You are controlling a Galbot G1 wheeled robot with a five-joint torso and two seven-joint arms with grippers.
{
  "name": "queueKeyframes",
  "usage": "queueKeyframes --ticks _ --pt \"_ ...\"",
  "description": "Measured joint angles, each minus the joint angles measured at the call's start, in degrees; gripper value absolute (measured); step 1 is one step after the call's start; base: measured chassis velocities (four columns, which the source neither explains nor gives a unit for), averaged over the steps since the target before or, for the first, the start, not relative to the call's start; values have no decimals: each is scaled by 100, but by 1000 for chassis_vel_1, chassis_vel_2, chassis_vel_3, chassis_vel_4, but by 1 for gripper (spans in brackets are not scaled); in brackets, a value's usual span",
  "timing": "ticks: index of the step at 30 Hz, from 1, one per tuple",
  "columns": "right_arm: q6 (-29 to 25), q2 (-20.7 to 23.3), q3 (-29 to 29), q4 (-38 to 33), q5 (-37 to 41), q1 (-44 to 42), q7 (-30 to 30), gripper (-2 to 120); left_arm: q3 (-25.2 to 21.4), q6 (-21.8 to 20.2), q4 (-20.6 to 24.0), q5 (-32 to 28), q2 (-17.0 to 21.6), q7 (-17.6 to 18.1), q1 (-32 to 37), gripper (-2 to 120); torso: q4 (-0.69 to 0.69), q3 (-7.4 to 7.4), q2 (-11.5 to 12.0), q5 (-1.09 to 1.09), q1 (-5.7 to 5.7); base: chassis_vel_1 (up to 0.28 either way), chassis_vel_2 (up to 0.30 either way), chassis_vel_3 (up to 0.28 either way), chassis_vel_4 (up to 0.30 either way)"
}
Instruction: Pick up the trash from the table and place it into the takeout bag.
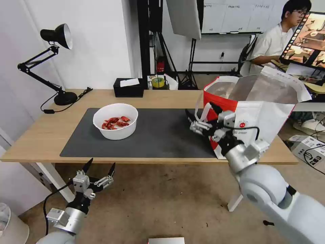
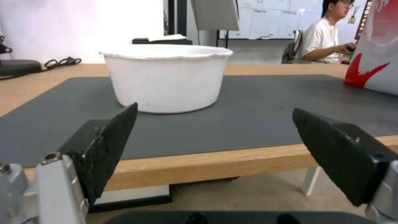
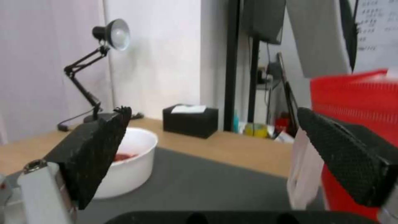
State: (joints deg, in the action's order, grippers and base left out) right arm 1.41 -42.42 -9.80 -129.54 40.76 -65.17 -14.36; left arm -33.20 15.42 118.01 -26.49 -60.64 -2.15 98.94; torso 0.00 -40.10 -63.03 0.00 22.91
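Right gripper (image 1: 199, 117) partly hides takeout bag (image 1: 260, 112) front.

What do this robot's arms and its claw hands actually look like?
Both arms are smooth silver-grey metal tubes with rounded joints and black cables running alongside. The left gripper and right gripper each have a small silver block body carrying two pointed black fingers with a rough, textured inner face.
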Motion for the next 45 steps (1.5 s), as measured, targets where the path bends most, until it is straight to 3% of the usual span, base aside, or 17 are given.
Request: queueKeyframes --ticks 10,13,20,26,43,45 --pt "-595 -378 -745 38 -402 -1733 541 100 -24 74 16 -1 15 -40 98 100 0 0 0 0 0 0 0 0 0" --pt "-882 -726 -1002 163 -705 -2504 695 100 36 79 1 -1 -8 -51 91 100 -1 0 0 1 0 0 0 0 0" --pt "-1289 -1257 -1114 503 -1189 -3184 784 100 77 96 -43 3 -6 -59 98 100 -1 0 0 1 0 0 0 0 0" --pt "-1684 -1493 -1114 846 -1481 -3323 811 100 119 107 -63 4 17 -67 78 100 0 0 0 1 0 0 0 0 0" --pt "-1687 -1591 -1154 1034 -1658 -3316 733 100 25 84 -71 -129 64 -55 -55 100 0 0 1 2 0 0 0 0 0" --pt "-1682 -1588 -1150 1033 -1657 -3310 732 100 -63 -29 54 -296 220 2 -177 100 0 -1 1 0 0 0 0 0 0"
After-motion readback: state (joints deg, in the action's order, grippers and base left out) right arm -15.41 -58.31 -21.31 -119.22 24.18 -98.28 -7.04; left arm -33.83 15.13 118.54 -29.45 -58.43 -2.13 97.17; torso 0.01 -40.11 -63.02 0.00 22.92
